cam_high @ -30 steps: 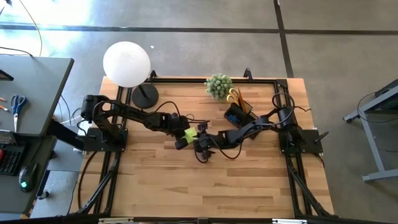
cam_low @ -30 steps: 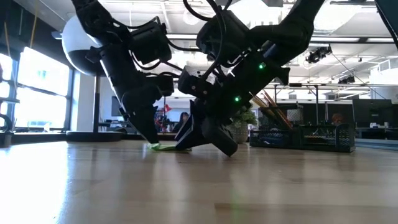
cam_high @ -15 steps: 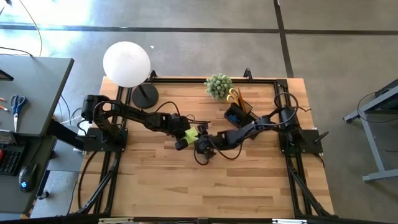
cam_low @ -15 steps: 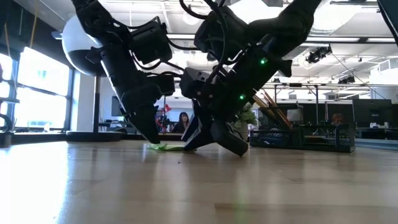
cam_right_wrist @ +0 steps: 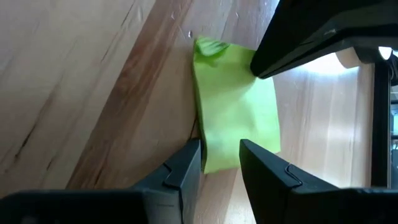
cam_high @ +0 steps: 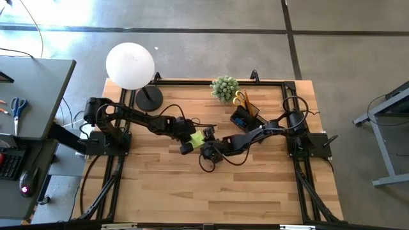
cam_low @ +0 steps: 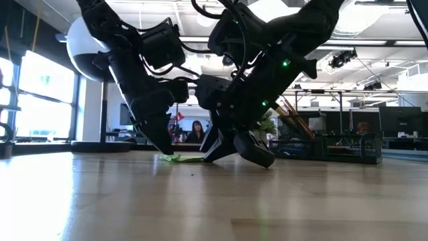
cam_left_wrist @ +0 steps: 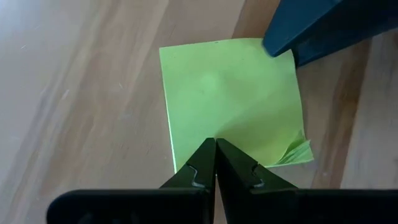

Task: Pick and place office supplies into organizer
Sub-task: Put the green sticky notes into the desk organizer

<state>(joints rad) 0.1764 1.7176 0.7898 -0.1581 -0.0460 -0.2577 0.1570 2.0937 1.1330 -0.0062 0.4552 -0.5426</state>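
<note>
Both my arms meet near the middle of the table [cam_high: 192, 185], over the lime-green sticky-note pad [cam_high: 197, 137], which lies flat on the wood. My left gripper [cam_left_wrist: 216, 163] is down at one edge of the pad with its fingers pressed together, tips resting on the top sheet; I cannot tell whether a sheet is caught between them. One corner of the pad has loose sheets fanned up. My right gripper [cam_right_wrist: 221, 163] comes in from the opposite side with its fingers apart, straddling the near edge of the pad [cam_right_wrist: 236, 118], not clamped on it. In the low view the pad [cam_low: 180, 158] shows as a thin green strip on the table between the two gripper heads. The organizer [cam_high: 245, 115] stands toward the far right of the table, well apart from the pad, with yellow-handled scissors [cam_high: 239, 98] and pencils standing in it. A green potted plant [cam_high: 224, 87] sits just beside it at the far edge, and a lamp [cam_high: 131, 65] with a white globe stands at the far left corner.
</note>
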